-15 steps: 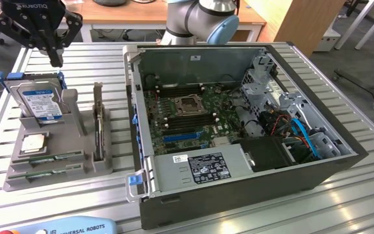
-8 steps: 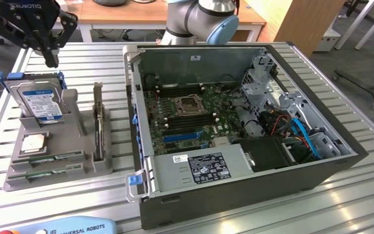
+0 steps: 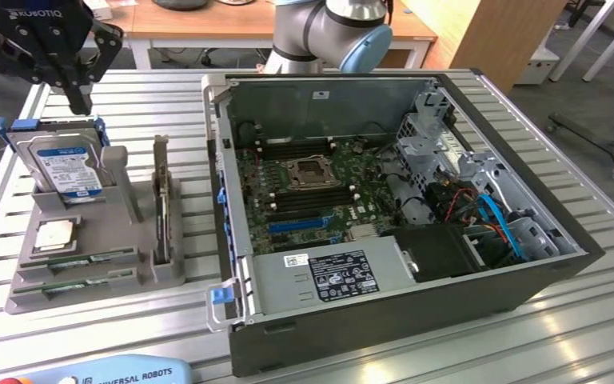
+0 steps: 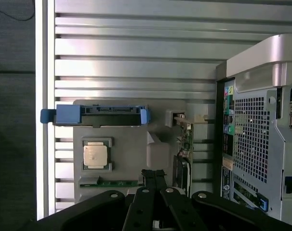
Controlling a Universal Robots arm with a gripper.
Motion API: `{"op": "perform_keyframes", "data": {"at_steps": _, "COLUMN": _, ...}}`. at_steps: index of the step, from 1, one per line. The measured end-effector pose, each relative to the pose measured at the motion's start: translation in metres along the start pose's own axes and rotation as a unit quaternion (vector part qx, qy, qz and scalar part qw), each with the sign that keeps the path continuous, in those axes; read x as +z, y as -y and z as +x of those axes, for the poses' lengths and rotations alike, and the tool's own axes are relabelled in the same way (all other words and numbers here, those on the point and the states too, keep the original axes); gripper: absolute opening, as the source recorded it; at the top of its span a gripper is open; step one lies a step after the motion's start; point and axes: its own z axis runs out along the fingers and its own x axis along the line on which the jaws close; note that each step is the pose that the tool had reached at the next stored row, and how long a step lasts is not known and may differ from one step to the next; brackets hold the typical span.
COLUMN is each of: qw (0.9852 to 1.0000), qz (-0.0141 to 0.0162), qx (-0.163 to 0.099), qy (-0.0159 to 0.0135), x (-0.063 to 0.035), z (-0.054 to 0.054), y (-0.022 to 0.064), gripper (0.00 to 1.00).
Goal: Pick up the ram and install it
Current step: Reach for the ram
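In the exterior view, a table of ribbed metal slats is seen, with wooden desks and a dark floor behind it. The black gripper is held above the table's far corner on the exterior view's left; its fingers are brought together to a point and nothing is gripped. Below it a grey holder is set on the slats, in which a hard drive in a blue frame, a silver processor and an upright expansion card are kept. The ram is laid in a slot at the holder's near end, well apart from the gripper, and a second green strip is seen just in front of it. An opened computer case is placed beside the holder, its motherboard exposed. In the wrist view, the closed, empty gripper is shown over the holder; the ram is seen as a green strip just beside the fingertips, below the processor and the hard drive. The slats, the case's perforated rear and dark flooring are shown around them.
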Motion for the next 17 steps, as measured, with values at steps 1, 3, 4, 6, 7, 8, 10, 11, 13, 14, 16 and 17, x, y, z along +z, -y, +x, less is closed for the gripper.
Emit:
{"op": "perform_keyframes", "data": {"at_steps": 1, "qw": 1.0000, "qz": 0.0000, "qx": 0.000, "qy": 0.0000, "x": 0.0000, "z": 0.000, "y": 0.0013, "gripper": 0.10}}
{"op": "perform_keyframes", "data": {"at_steps": 3, "qw": 1.0000, "qz": 0.0000, "qx": 0.000, "qy": 0.0000, "x": -0.0001, "z": 0.001, "y": 0.0038, "gripper": 0.10}}
{"op": "perform_keyframes", "data": {"at_steps": 4, "qw": 1.0000, "qz": 0.0000, "qx": 0.000, "qy": 0.0000, "x": -0.0002, "z": 0.001, "y": 0.0052, "gripper": 0.10}}
{"op": "perform_keyframes", "data": {"at_steps": 6, "qw": 1.0000, "qz": 0.0000, "qx": 0.001, "qy": 0.0000, "x": -0.0003, "z": 0.001, "y": 0.0081, "gripper": 0.10}}
{"op": "perform_keyframes", "data": {"at_steps": 7, "qw": 1.0000, "qz": 0.0000, "qx": 0.001, "qy": 0.0000, "x": -0.0003, "z": 0.002, "y": 0.0096, "gripper": 0.10}}
{"op": "perform_keyframes", "data": {"at_steps": 8, "qw": 1.0000, "qz": 0.0000, "qx": 0.001, "qy": 0.0000, "x": -0.0004, "z": 0.002, "y": 0.0110, "gripper": 0.10}}
{"op": "perform_keyframes", "data": {"at_steps": 10, "qw": 1.0000, "qz": 0.0000, "qx": 0.001, "qy": 0.0000, "x": -0.0005, "z": 0.002, "y": 0.0131, "gripper": 0.10}}
{"op": "perform_keyframes", "data": {"at_steps": 11, "qw": 1.0000, "qz": 0.0000, "qx": 0.001, "qy": 0.0000, "x": -0.0005, "z": 0.002, "y": 0.0132, "gripper": 0.10}}
{"op": "perform_keyframes", "data": {"at_steps": 13, "qw": 1.0000, "qz": 0.0001, "qx": 0.001, "qy": 0.0001, "x": -0.0005, "z": 0.002, "y": 0.0132, "gripper": 0.10}}
{"op": "perform_keyframes", "data": {"at_steps": 14, "qw": 1.0000, "qz": 0.0000, "qx": 0.001, "qy": 0.0000, "x": -0.0005, "z": 0.002, "y": 0.0132, "gripper": 0.10}}
{"op": "perform_keyframes", "data": {"at_steps": 16, "qw": 1.0000, "qz": 0.0000, "qx": 0.001, "qy": 0.0000, "x": -0.0005, "z": 0.002, "y": 0.0140, "gripper": 0.10}}
{"op": "perform_keyframes", "data": {"at_steps": 17, "qw": 1.0000, "qz": 0.0001, "qx": 0.001, "qy": 0.0000, "x": -0.0006, "z": 0.002, "y": 0.0149, "gripper": 0.10}}
